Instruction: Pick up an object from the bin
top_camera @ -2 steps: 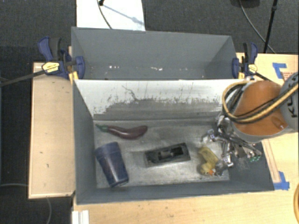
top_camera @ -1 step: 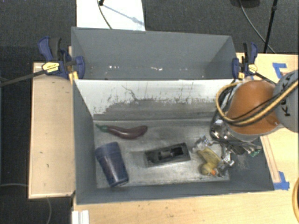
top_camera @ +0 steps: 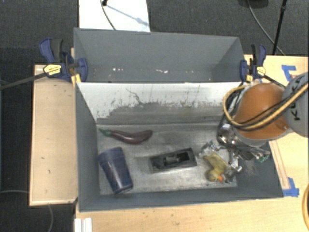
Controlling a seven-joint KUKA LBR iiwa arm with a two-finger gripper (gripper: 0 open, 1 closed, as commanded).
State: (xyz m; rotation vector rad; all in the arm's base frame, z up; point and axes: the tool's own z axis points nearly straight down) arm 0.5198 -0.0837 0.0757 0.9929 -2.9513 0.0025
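Subject: the gripper [top_camera: 223,159] stands low over the floor of the bin [top_camera: 159,57], in the lower right of the frame. Directly under it lies a small yellowish lump [top_camera: 216,167], roughly oblong, with an orange-red patch at its lower end.

Orientation: the lump's long axis runs steeply from upper left to lower right. Its pale end points toward the bin's back wall and its orange-red end toward the front wall. It lies flat on the bin floor, near the right-hand slope.

Gripper state: the fingers [top_camera: 211,150] appear spread. One metal tip is by the lump's upper left end and the other is off its lower right side. The view is cluttered here, so it cannot be told whether either tip touches the lump. It is not seen pinched.

Writing: the arm's pale casing at the right edge of the frame carries dark letters, of which "KU" can be read. An orange cover [top_camera: 258,111] ringed by dark cables sits above the gripper.

Other contents:
- A black rectangular block [top_camera: 173,160] lies just left of the lump, apart from it, with its long axis near level.
- A purple eggplant [top_camera: 129,137] lies at centre left.
- A blue cup [top_camera: 116,170] lies on its side in the lower left corner.
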